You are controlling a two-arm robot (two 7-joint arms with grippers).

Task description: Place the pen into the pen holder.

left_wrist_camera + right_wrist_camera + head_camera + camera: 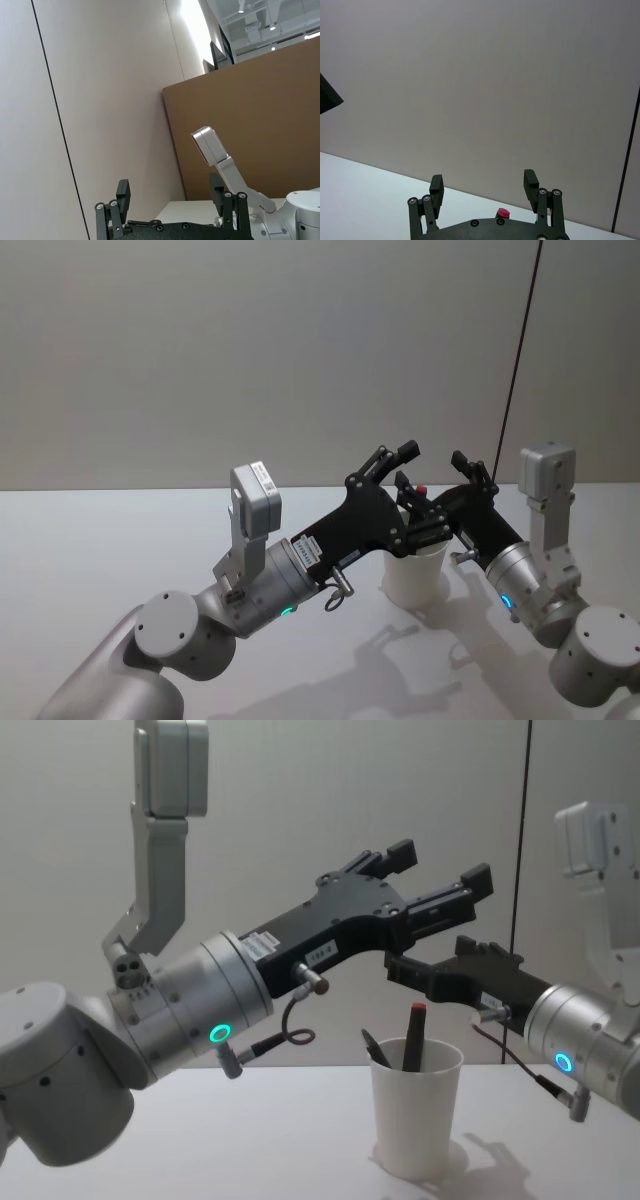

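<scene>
The pen holder [415,1115], a white paper cup, stands on the table between my two arms. A dark pen with a red end [413,1035] stands in it, leaning on the rim, with its red tip [421,490] poking above the cup [415,575]. A second dark pen [375,1048] leans beside it. My left gripper [440,868] hovers open above the cup, holding nothing. My right gripper [483,182] is open too, just behind and above the cup, with the red pen end [503,212] below its fingers.
The white table [120,540] runs back to a plain grey wall. A thin black cable [520,350] hangs down the wall at the right. In the left wrist view a brown board [250,115] stands behind the right arm's camera housing [210,145].
</scene>
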